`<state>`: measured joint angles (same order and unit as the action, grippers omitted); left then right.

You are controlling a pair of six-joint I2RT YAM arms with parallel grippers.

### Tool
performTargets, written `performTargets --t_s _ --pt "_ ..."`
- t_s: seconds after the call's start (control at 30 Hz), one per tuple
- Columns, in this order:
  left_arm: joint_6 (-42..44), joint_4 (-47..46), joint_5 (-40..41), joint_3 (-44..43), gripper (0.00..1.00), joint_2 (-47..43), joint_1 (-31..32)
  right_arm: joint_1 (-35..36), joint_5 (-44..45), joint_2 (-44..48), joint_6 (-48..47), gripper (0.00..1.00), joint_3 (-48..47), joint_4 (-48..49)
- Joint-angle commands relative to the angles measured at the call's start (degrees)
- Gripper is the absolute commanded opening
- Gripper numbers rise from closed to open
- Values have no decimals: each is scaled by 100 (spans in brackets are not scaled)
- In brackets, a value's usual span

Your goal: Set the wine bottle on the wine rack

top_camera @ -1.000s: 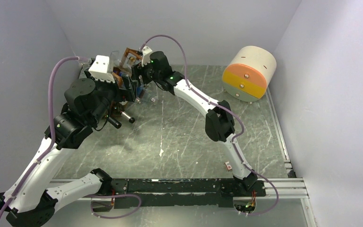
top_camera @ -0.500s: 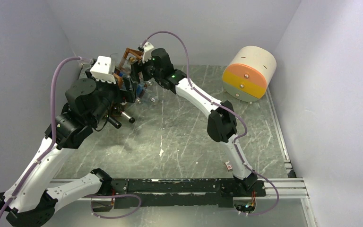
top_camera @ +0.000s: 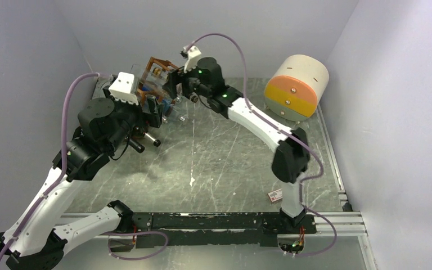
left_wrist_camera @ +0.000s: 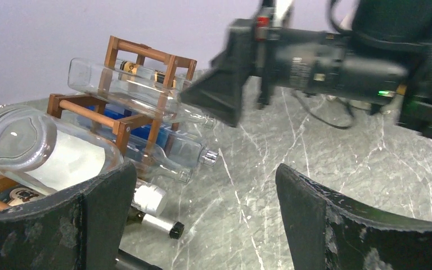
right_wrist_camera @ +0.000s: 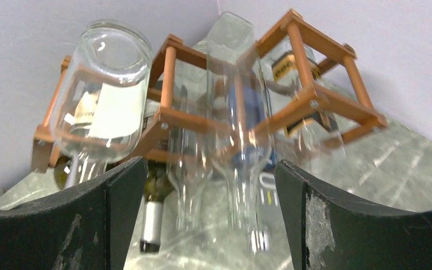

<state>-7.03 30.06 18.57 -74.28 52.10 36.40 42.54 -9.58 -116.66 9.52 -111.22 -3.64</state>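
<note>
The wine rack point(top_camera: 156, 68) of reddish-brown bars stands in the far left corner, also in the left wrist view point(left_wrist_camera: 125, 121) and the right wrist view point(right_wrist_camera: 315, 95). Several bottles lie in its cells. A slim clear wine bottle point(left_wrist_camera: 138, 85) rests across the top tier, its neck pointing toward my right gripper point(left_wrist_camera: 225, 84). From the right wrist that bottle point(right_wrist_camera: 239, 112) is blurred, just beyond my open right gripper point(right_wrist_camera: 208, 225), which holds nothing. My left gripper point(left_wrist_camera: 205, 219) hangs open over the floor beside the rack, with nothing between its fingers.
A fat clear bottle point(left_wrist_camera: 45, 152) with a white label lies in a near cell. A dark bottle's capped neck point(left_wrist_camera: 157, 225) sticks out at the rack's foot. A cream, orange and yellow drum point(top_camera: 296, 87) stands at the back right. A small card point(top_camera: 274, 195) lies near the right base.
My right gripper's jaws have spread wider and the right arm has drawn back up and to the right from the rack. The left arm has barely moved.
</note>
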Motion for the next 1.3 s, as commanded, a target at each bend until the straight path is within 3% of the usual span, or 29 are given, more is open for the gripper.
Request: performTargets --t_s 0.0,0.17,0.37,0.67,1.07,1.27 --pt "63 68 -98 55 97 -276 -34 2 865 1413 162 87 1333 442" --pt "-14 219 -43 178 97 -583 -36 -6 2067 3086 467 86 3472 -155" --pt "-57 427 195 167 97 -977 -36 -9 3442 4839 1282 87 4736 -1673" --pt "149 808 460 -765 97 -1277 -39 0 4800 6487 1538 87 4349 -3399" --pt "171 1382 649 -1354 97 -1735 -33 -1 5088 7599 876 87 3816 -3470" --pt "314 1266 786 -1084 97 -1918 -37 -7 5094 7676 730 87 3864 -3308"
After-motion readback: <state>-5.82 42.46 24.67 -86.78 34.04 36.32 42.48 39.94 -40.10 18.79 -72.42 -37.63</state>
